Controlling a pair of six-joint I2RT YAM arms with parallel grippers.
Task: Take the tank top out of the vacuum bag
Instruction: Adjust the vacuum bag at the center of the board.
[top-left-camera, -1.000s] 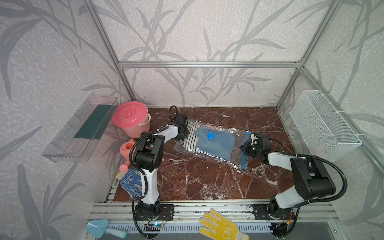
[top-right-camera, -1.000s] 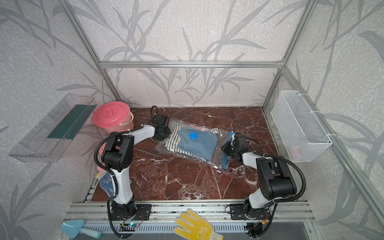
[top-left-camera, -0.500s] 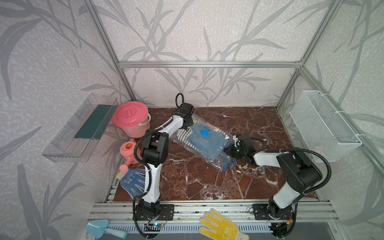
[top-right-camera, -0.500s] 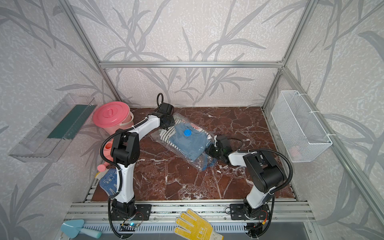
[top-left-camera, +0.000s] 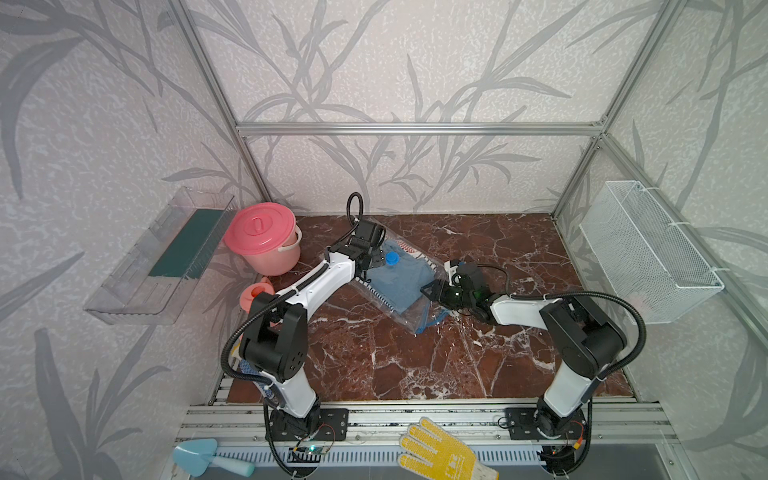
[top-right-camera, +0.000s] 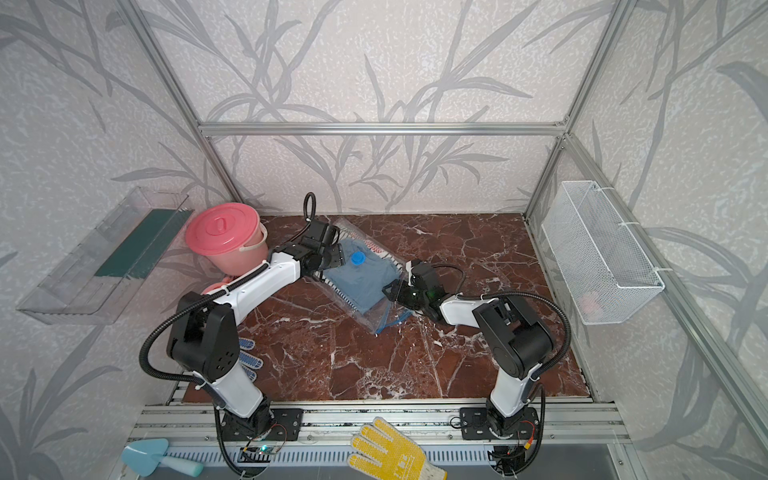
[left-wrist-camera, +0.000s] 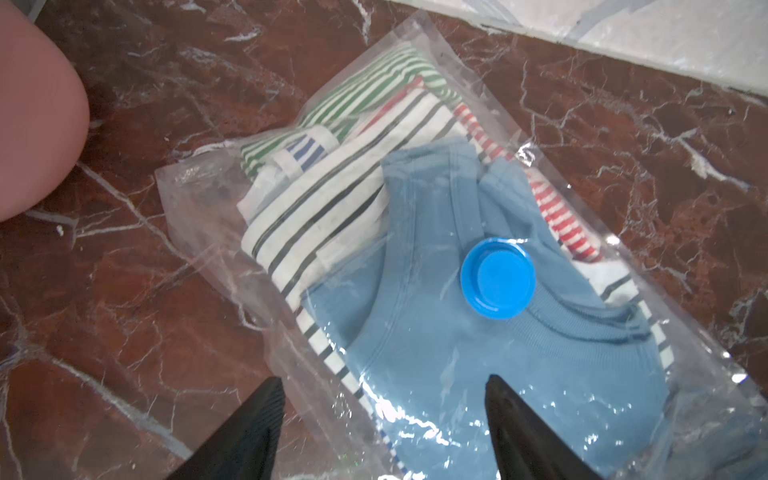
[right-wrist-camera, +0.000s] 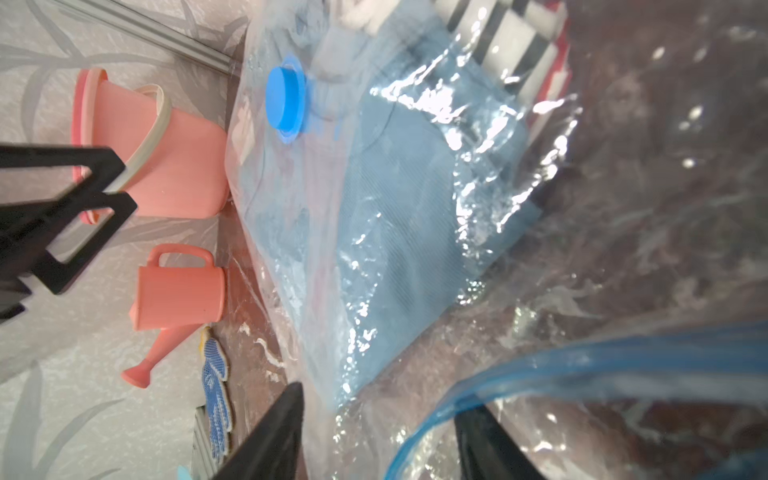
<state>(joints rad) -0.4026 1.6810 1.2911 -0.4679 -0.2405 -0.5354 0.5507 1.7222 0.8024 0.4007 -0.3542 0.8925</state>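
The clear vacuum bag (top-left-camera: 415, 309) (top-right-camera: 376, 316) lies slantwise on the marble table, its blue valve cap (top-left-camera: 392, 258) (left-wrist-camera: 498, 284) facing up. A blue tank top (top-left-camera: 399, 282) (left-wrist-camera: 457, 353) (right-wrist-camera: 415, 187) sits inside it on top of striped clothes (left-wrist-camera: 332, 199). My left gripper (top-left-camera: 376, 259) (left-wrist-camera: 382, 384) hovers open over the bag's back end, close to the cap, with nothing between its fingers. My right gripper (top-left-camera: 430, 289) (right-wrist-camera: 382, 399) stands open at the bag's mouth. There the blue zip strip (right-wrist-camera: 582, 365) curves across in front of one finger, and loose plastic lies between the fingers.
A pink lidded bucket (top-left-camera: 262, 237) and a pink watering can (top-left-camera: 253, 293) stand left of the bag. A blue glove (top-right-camera: 249, 357) lies by the left arm's base. A white wire basket (top-left-camera: 648, 249) hangs on the right wall. On the front rail lie a yellow glove (top-left-camera: 440, 453) and a trowel (top-left-camera: 199, 457).
The bag has swung from lying crosswise to slantwise, its valve end now nearer the back left. Both grippers have opened and let go of its edges. The right gripper has moved left.
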